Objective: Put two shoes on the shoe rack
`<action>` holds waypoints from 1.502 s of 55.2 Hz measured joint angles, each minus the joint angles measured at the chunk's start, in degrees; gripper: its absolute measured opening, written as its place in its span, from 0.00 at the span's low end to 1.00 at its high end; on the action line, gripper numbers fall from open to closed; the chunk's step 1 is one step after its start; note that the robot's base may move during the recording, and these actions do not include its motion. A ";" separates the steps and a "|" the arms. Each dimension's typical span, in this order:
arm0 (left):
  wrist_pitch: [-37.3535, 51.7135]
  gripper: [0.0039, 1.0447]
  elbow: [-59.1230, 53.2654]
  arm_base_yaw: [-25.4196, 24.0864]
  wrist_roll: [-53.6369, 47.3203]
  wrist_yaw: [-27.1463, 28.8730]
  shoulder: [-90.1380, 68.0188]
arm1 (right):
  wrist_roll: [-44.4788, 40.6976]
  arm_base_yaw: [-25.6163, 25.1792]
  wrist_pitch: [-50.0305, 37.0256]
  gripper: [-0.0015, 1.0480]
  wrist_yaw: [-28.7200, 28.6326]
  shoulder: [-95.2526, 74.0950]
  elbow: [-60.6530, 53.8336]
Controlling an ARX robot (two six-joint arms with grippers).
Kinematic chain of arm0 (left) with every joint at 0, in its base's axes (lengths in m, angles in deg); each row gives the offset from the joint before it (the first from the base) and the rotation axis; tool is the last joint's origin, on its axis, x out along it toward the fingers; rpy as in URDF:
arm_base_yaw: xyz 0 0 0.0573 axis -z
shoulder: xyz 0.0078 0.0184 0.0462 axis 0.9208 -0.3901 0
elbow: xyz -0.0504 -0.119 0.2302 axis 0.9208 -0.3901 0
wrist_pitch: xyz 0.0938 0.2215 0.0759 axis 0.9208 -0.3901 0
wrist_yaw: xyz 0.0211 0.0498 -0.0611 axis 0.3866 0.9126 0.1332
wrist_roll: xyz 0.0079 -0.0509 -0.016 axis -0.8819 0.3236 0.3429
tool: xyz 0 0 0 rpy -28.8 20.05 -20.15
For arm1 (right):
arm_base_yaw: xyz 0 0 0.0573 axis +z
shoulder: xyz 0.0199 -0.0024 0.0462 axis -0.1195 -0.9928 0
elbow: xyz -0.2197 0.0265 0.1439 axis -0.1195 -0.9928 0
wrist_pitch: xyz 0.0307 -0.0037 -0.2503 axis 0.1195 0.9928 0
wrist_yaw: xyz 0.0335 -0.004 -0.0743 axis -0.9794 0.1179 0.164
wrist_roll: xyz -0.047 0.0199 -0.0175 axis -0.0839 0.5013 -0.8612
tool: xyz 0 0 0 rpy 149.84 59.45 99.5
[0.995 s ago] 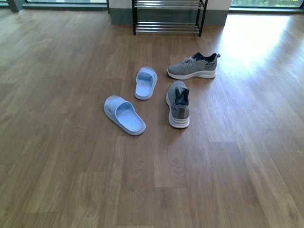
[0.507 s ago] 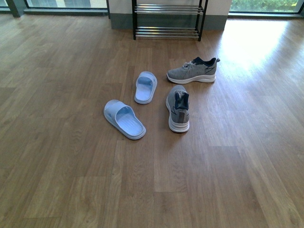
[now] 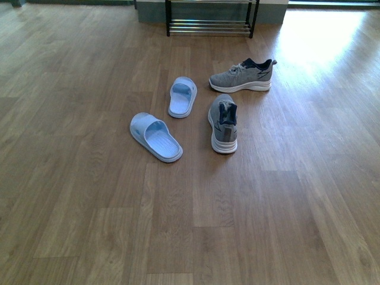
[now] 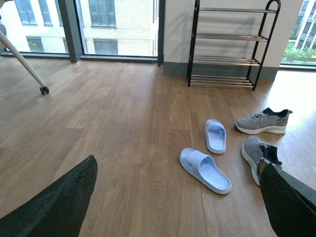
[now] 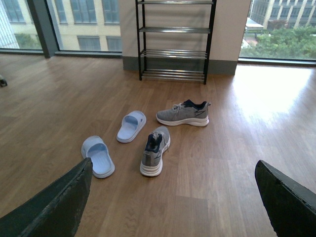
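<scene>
Two grey sneakers with white soles lie on the wood floor. The nearer shoe has its heel toward me. The farther shoe lies side-on behind it. The black shoe rack with chrome bars stands against the back wall, and only its lowest tier shows in the front view. In the left wrist view the rack shows bare shelves, and my left gripper is open above the floor, well short of the shoes. My right gripper is open too, held back from the nearer shoe. Neither arm shows in the front view.
Two light blue slippers lie left of the sneakers, one nearer and one farther back. Tall windows flank the rack's wall. A wheeled leg stands far to the left. Bright sunlight falls on the floor at right.
The front view has shifted: rack and shoes sit higher in the frame than half a second ago, with less of the rack showing. The shoes and slippers keep their places relative to each other.
</scene>
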 joint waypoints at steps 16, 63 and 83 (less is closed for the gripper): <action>0.00 0.91 0.00 0.00 0.00 0.00 0.00 | 0.00 -0.02 0.00 0.91 0.00 0.00 0.00; 0.00 0.91 0.00 0.00 0.00 0.00 0.00 | 0.00 -0.02 0.00 0.91 0.00 0.00 0.00; 0.00 0.91 0.00 0.00 0.00 0.07 0.00 | 0.00 0.00 0.00 0.91 -0.13 0.02 0.00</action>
